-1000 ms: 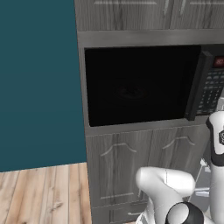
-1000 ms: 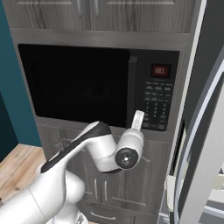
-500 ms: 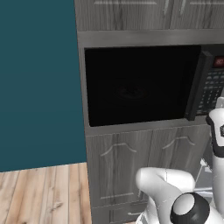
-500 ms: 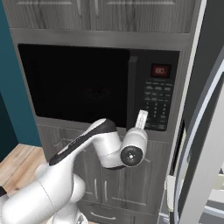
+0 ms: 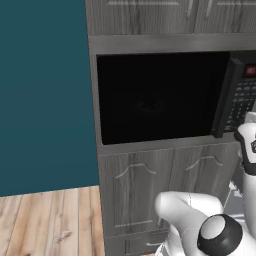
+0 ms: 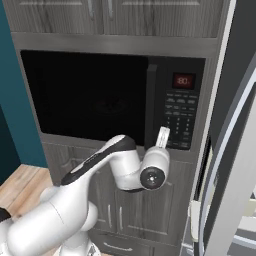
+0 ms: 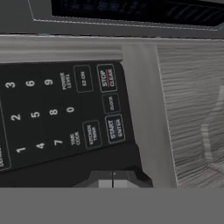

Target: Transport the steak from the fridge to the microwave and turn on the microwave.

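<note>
White arm raised, elbow bent, hand (image 7: 113, 178) pointing forward, fingers pressed together

Microwave (image 6: 110, 100) keypad (image 7: 65, 113): digits 0–9, STOP/CLEAR, START/ENTER, CLOCK, POWER LEVEL, TIME COOK.

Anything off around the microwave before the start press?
Nothing stands out. The microwave door sits shut and flush, its keypad looks intact, and the closed pincer hovers just off the start button.

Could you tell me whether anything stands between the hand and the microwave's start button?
Nothing visible does. The shut hand points straight at the keypad, with the start button just ahead of its tips and only bare panel of the microwave between.
</note>
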